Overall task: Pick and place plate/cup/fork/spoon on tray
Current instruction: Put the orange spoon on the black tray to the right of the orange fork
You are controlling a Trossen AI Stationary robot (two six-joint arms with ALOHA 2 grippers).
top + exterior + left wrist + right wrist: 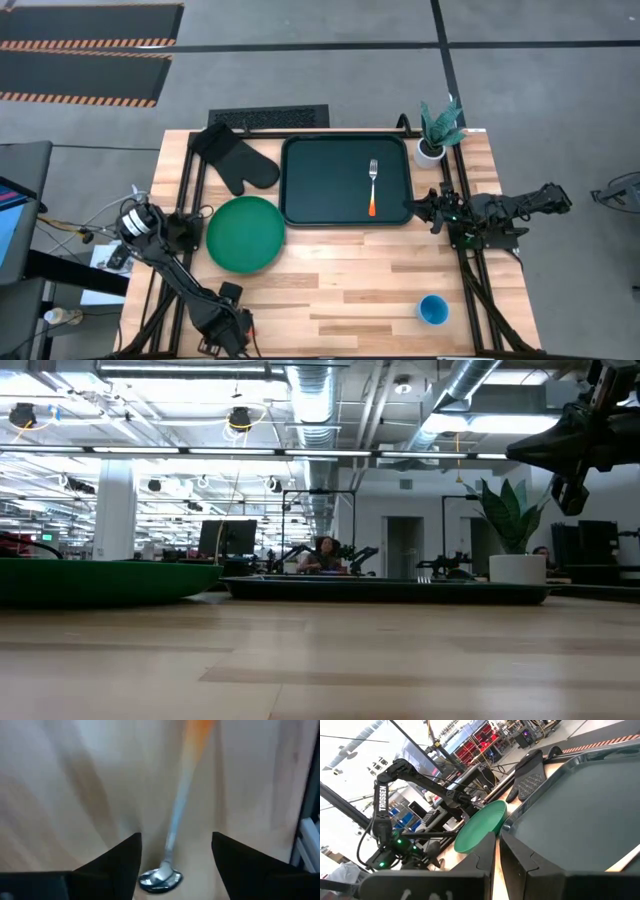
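Observation:
The dark tray (320, 180) lies at the table's far middle, with the orange-handled fork (373, 187) on its right half. The green plate (245, 233) rests flat on the table by the tray's near left corner. The blue cup (433, 309) stands near the table's near right. The spoon (172, 827) lies on the wood, hidden under my left arm in the high view. My left gripper (175, 840) is open at the near left (228, 335), one finger on each side of the spoon's neck, not touching it. My right gripper (498, 837) is shut and empty, raised by the tray's right edge (414, 207).
A black oven mitt (232, 158) lies left of the tray at the far left. A white pot with a green plant (437, 135) stands at the far right corner. Bare wood stretches between the plate and the cup.

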